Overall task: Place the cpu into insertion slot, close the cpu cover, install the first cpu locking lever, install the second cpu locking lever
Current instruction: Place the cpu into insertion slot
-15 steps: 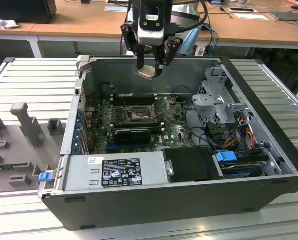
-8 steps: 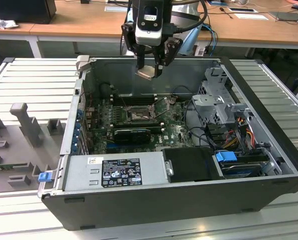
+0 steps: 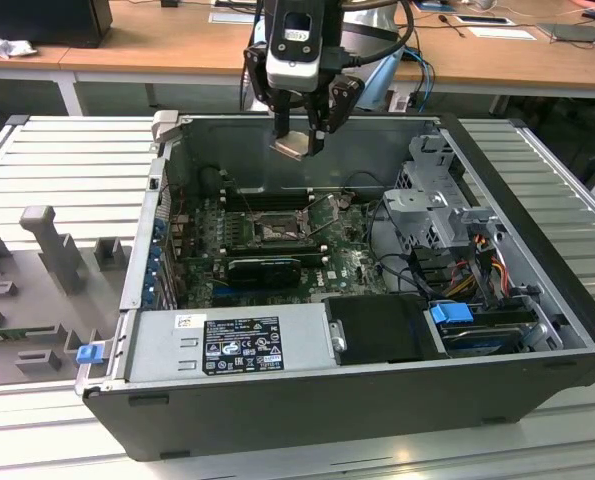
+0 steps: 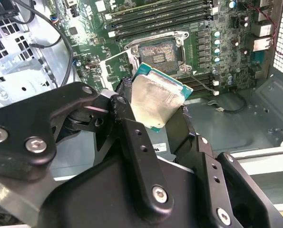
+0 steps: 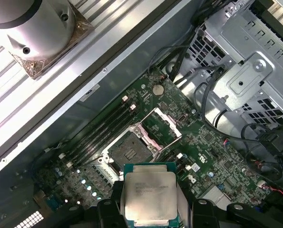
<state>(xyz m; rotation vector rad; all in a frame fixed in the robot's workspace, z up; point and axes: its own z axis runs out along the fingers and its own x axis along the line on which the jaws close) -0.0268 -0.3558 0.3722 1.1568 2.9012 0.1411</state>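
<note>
Bright, even room light washes the exterior view, and the pale ribbed bench (image 3: 57,150) glows. Inside the computer case (image 3: 357,405) it's dimmer, with the board (image 3: 352,262) in shade. In the second wrist view the chip (image 4: 155,102) catches a soft sheen. In the first wrist view the drive cage (image 5: 255,71) shines pale.

cpu (image 5: 148,195): dull silvery metal lid, faintly scuffed (green board edge beneath)
gripper (image 4: 155,107): smooth matt black
insertion slot (image 5: 129,152): dark, silvery metal rim
cpu cover (image 5: 170,122): bare silvery metal
computer case (image 3: 377,150): matt grey sheet metal
table (image 3: 67,160): ribbed pale metal
</note>
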